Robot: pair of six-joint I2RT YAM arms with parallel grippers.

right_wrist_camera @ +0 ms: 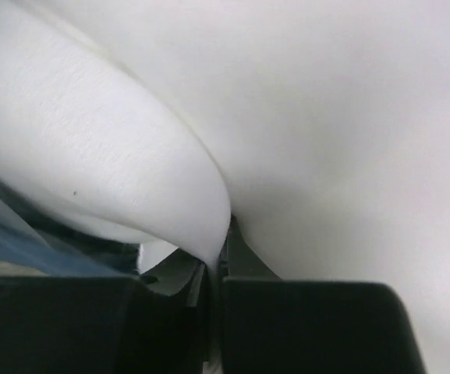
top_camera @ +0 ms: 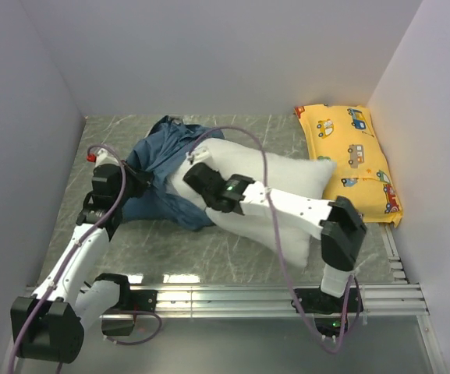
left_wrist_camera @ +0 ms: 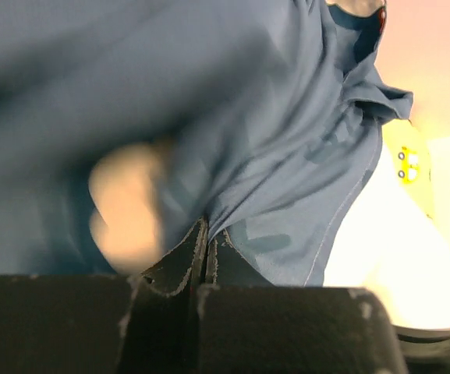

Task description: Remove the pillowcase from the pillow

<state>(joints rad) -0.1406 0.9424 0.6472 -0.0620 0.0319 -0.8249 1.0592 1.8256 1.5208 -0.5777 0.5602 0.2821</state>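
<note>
- The right end effector (right_wrist_camera: 218, 251) was clenched on a fold of the white pillow (top_camera: 302, 173), which lay across the middle of the surface (top_camera: 232, 249).
- The left end effector (left_wrist_camera: 207, 238) was pinching the blue pillowcase (top_camera: 166, 144), bunched over the pillow's left end.
- Most of the pillow lay bare, so probably only the final pull-off remained.
- The yellow car-print pillow (top_camera: 353, 156) sat in the far right corner.

left end effector (left_wrist_camera: 210, 238): clamped, arm forward; right end effector (right_wrist_camera: 215, 253): clamped, arm angled left
</note>
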